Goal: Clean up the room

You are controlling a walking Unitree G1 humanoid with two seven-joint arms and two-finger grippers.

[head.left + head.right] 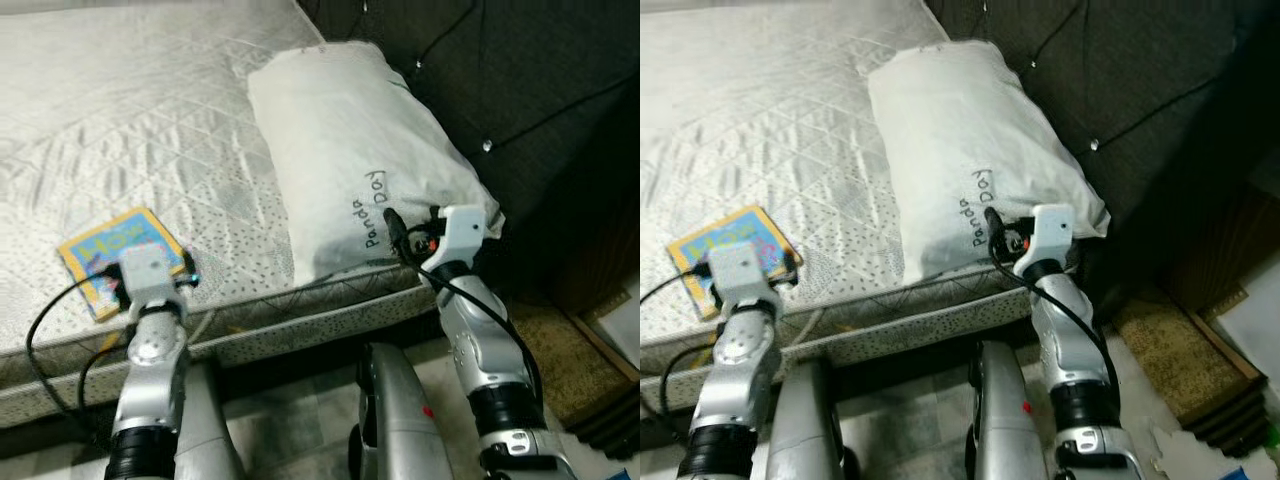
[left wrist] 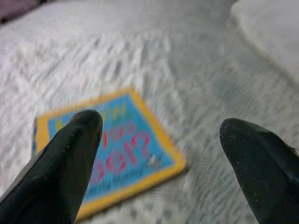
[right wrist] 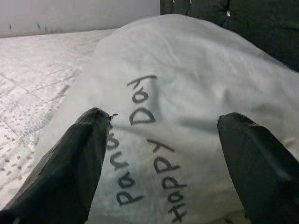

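White pillow (image 1: 350, 150) marked "Panda Day" on quilted bed (image 1: 130, 130), near the mattress's front edge beside the dark headboard (image 1: 540, 90). Right claw (image 3: 159, 154) spread wide, poised just before the pillow's lettered end. Left claw (image 2: 159, 140) likewise open over yellow-bordered blue book (image 1: 118, 255) flat on mattress

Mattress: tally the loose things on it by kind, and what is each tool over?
Pillows: 1, white pillow, under the open right tool.
Books: 1, yellow-and-blue book, under the open left tool.
Total: 2.
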